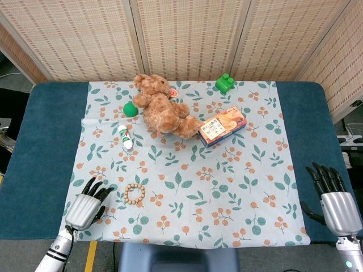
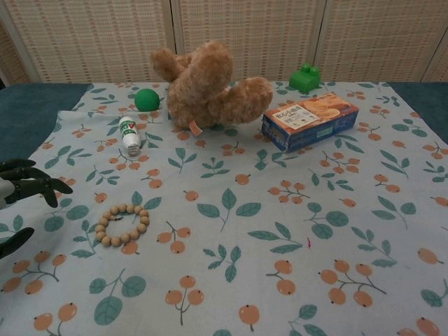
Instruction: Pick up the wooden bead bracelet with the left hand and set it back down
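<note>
Head view: the wooden bead bracelet [image 1: 134, 194], a ring of round pale beads, lies flat on the leaf-printed cloth [image 1: 227, 187] covering the blue surface [image 1: 45, 141]. Just beside it hovers the left hand [image 1: 86, 205], fingers spread, empty. The right hand [image 1: 334, 198] is likewise spread.

Chest view: dark fingertips [image 2: 42, 183] near the bracelet [image 2: 123, 225]; a plush bear [image 2: 206, 84] sits before woven screens [image 2: 238, 35].
</note>
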Robot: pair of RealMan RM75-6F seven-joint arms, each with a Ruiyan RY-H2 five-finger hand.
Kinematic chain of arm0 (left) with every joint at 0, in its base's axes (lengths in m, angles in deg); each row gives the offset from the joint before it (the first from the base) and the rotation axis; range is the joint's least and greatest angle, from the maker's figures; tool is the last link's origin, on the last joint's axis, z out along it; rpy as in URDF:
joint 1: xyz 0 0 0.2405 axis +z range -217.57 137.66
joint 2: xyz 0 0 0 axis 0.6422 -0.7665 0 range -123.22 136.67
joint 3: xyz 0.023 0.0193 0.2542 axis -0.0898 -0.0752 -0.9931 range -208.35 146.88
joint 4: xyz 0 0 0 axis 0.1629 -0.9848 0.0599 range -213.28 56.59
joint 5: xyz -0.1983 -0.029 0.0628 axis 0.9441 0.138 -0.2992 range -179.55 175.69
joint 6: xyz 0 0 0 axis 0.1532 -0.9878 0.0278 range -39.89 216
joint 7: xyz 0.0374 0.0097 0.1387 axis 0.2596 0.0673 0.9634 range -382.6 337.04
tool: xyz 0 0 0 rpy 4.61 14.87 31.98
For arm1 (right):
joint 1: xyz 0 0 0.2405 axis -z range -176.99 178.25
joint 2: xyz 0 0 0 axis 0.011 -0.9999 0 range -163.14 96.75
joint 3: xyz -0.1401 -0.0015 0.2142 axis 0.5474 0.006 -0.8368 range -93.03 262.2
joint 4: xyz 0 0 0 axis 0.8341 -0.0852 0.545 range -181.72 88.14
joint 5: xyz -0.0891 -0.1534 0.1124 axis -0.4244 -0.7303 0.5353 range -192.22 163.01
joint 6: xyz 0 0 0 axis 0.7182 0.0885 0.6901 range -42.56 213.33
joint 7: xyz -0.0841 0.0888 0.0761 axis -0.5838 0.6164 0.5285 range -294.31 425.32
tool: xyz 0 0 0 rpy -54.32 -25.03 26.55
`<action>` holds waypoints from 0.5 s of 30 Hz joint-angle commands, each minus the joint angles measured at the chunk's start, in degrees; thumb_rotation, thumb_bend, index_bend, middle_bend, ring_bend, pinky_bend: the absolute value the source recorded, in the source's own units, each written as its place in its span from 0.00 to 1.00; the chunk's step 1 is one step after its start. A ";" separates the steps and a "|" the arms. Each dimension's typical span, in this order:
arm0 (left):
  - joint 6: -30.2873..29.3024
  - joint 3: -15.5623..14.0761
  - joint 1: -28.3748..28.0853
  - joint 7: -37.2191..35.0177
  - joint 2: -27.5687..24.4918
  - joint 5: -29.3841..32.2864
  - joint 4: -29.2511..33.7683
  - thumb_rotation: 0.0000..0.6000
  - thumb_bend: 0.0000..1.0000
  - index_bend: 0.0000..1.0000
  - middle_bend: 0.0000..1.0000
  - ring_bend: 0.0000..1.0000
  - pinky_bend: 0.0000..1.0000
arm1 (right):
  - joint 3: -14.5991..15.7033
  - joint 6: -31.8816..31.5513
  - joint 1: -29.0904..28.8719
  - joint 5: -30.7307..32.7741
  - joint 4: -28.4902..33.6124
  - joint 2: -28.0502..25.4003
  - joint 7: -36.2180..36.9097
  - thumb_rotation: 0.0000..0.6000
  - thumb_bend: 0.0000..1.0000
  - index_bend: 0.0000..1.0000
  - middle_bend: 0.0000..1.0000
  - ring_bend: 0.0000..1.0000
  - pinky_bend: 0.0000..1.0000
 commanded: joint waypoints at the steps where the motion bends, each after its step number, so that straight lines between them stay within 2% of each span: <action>1: 0.43 -0.35 -0.59 2.67 1.47 0.32 -0.40 1.00 0.53 0.26 0.25 0.11 0.03 | -0.01 0.16 -0.03 0.13 0.01 -0.05 0.00 0.92 0.24 0.00 0.00 0.00 0.00; 5: 0.30 -0.78 -1.13 4.13 2.61 -0.18 -0.13 1.00 0.53 0.27 0.25 0.11 0.03 | 0.11 0.36 -0.07 0.06 0.04 -0.09 0.06 0.92 0.24 0.00 0.00 0.00 0.00; 15: 2.35 -0.26 -3.75 8.36 6.94 0.50 -3.47 1.00 0.52 0.23 0.31 0.10 0.02 | 0.58 0.72 -0.07 -0.43 0.39 -0.32 -0.02 0.92 0.24 0.00 0.00 0.00 0.00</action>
